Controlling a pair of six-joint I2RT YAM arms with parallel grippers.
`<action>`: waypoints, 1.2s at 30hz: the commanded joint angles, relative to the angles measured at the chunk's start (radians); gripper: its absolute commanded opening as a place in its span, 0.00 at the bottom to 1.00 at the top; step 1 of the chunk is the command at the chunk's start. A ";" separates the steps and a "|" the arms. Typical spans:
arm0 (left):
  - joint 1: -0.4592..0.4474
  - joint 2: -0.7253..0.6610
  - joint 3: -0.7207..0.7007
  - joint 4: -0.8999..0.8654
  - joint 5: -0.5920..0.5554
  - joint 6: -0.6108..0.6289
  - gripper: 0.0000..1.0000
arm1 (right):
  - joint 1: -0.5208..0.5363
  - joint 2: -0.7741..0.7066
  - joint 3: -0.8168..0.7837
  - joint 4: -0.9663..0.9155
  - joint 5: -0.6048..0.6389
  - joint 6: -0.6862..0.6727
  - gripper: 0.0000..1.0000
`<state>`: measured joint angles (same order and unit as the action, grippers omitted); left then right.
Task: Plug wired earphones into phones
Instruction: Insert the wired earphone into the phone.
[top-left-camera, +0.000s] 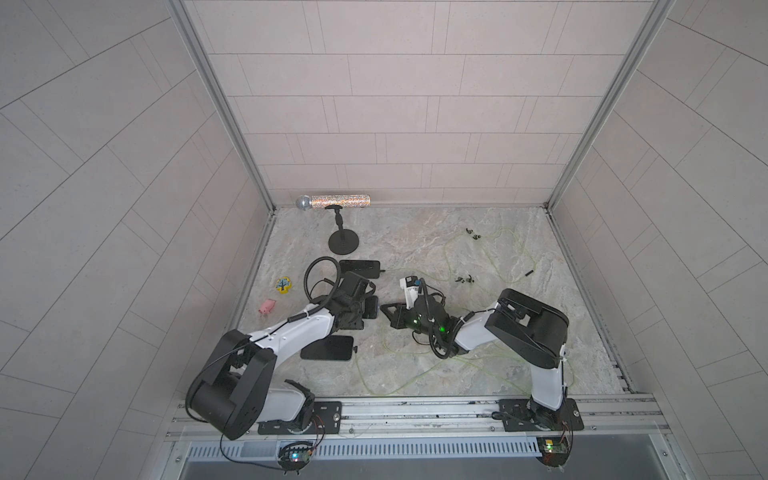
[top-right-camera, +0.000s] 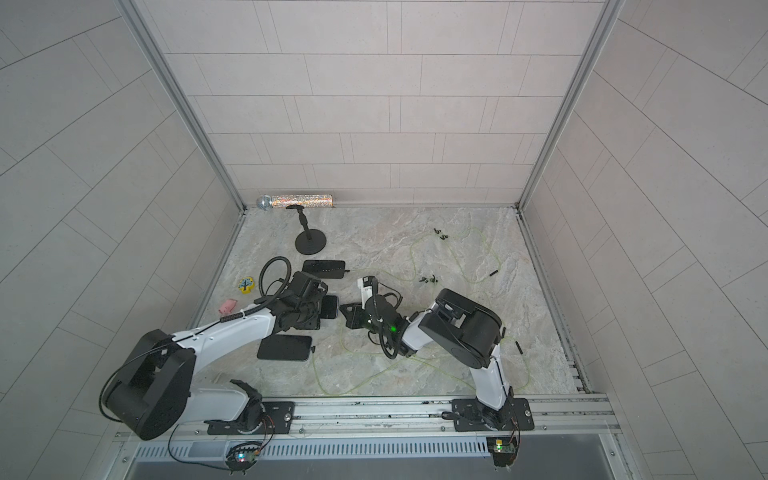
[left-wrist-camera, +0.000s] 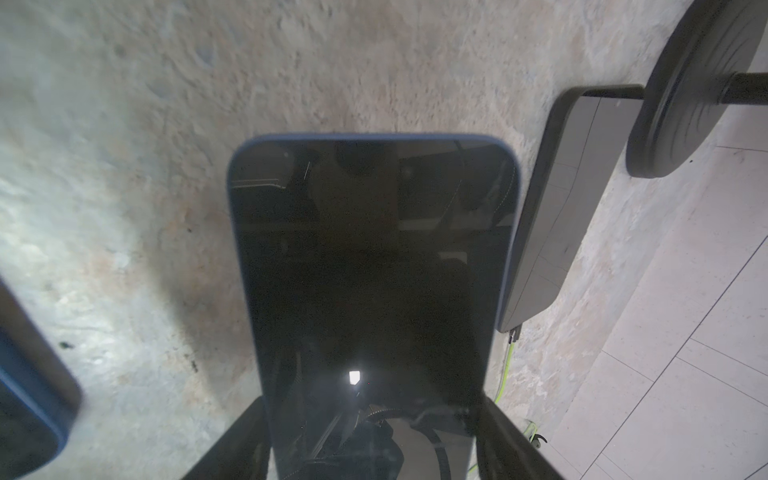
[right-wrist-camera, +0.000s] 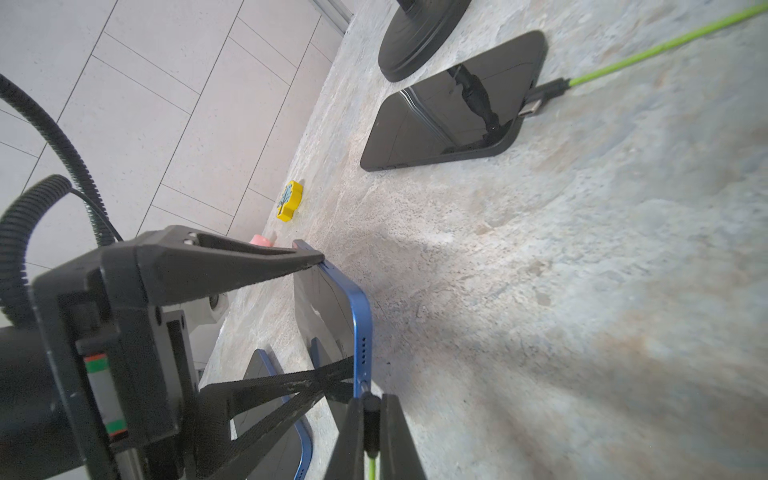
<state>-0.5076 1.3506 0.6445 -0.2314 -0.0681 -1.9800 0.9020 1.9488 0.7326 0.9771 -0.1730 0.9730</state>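
Nearest, flat black blue-edged smartphone (top-left-camera: 328, 348) lies on marbled surface (top-left-camera: 407, 232); at its 1 o'clock, second such phone (left-wrist-camera: 370, 270) clamped by its sides in left jaws, right jaws pinching black plug (right-wrist-camera: 370, 405) of yellow-green earphone cable (right-wrist-camera: 371, 463) at its end; farthest, third phone (top-left-camera: 360, 268), plug inserted.

Pale tiled walls (top-left-camera: 415, 104); mottled stone-look tabletop (top-left-camera: 415, 232); aluminium corner rails (top-left-camera: 224, 104)

phones: three; far phone (top-left-camera: 359, 268), middle phone (left-wrist-camera: 374, 270), near phone (top-left-camera: 328, 348); earbud pairs: two; far pair (top-left-camera: 473, 233), nearer pair (top-left-camera: 464, 279); black plugs I can make out: four; plugged one (right-wrist-camera: 544, 93), plug by middle phone (right-wrist-camera: 370, 405), loose plug (top-left-camera: 528, 273), second loose plug (top-right-camera: 518, 347); yellow-green cables (right-wrist-camera: 665, 45) too tangled to count; one microphone (top-left-camera: 332, 201); one stand (top-left-camera: 344, 241); one yellow block (top-left-camera: 284, 285); one pink toy (top-left-camera: 267, 306)
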 joint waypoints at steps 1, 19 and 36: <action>-0.043 -0.018 0.012 0.078 0.095 -0.011 0.54 | 0.014 0.013 0.005 0.112 -0.030 -0.007 0.00; -0.090 -0.033 0.045 0.057 0.094 -0.023 0.54 | 0.014 -0.019 -0.001 0.086 -0.024 -0.079 0.00; -0.027 -0.048 0.005 -0.074 -0.150 -0.053 0.54 | -0.021 -0.171 -0.097 -0.021 0.125 -0.195 0.67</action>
<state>-0.5472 1.2850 0.6445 -0.2794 -0.1822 -2.0377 0.8963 1.8156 0.6556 0.9749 -0.0856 0.8085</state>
